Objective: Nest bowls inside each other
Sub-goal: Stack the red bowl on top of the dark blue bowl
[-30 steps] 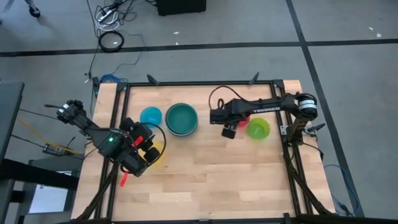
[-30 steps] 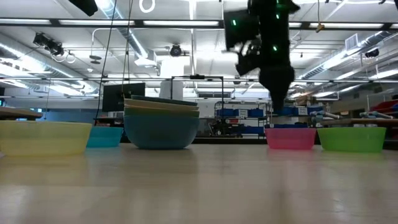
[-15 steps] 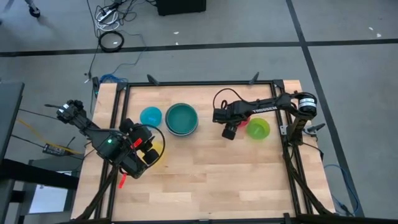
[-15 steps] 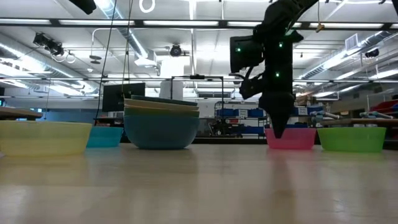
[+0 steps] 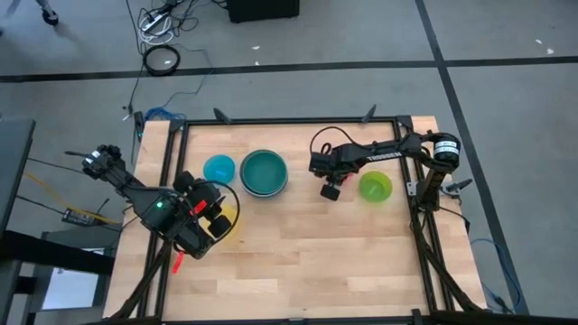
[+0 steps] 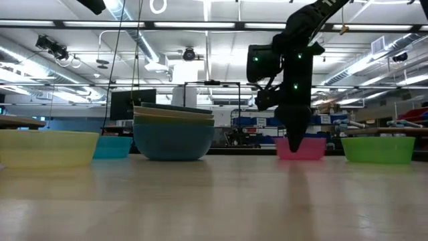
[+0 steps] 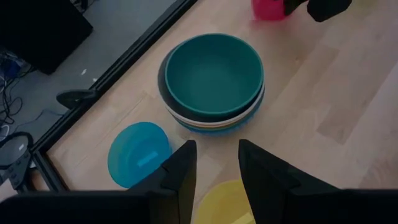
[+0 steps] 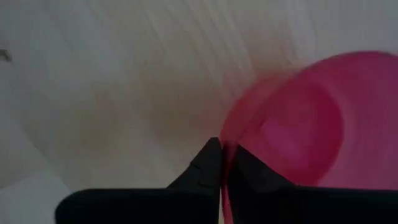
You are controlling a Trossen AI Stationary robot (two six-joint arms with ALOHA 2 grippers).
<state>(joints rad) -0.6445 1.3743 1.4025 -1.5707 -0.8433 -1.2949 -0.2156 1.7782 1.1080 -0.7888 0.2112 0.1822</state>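
Observation:
A pink bowl [image 6: 309,148] stands on the table right of centre, with my right gripper [image 8: 222,155] shut on its rim; in the high view my right gripper [image 5: 331,191] covers most of it. A lime bowl [image 5: 375,187] stands just to its right. Left of centre is a stack of bowls [image 5: 264,172] with a teal one on top, and beside it a cyan bowl [image 5: 219,168]. My left gripper [image 7: 214,165] hangs open above a yellow bowl [image 6: 47,148] at the table's left. My right gripper pinches the pink bowl's rim [image 8: 226,132] on the bowl's near-left side, one finger inside the bowl and one outside. The fingers come from above, pointing steeply down. The bowl stands upright with its bottom on the table.
The table's near half is bare wood [image 5: 307,262]. A black frame [image 5: 289,121] runs along the table's edges. The room's shelves and lamps show beyond the far edge in the low view.
My right gripper has sunk toward the table onto the pink bowl's rim. The pink bowl has slid a little toward the table's left, still upright on the wood.

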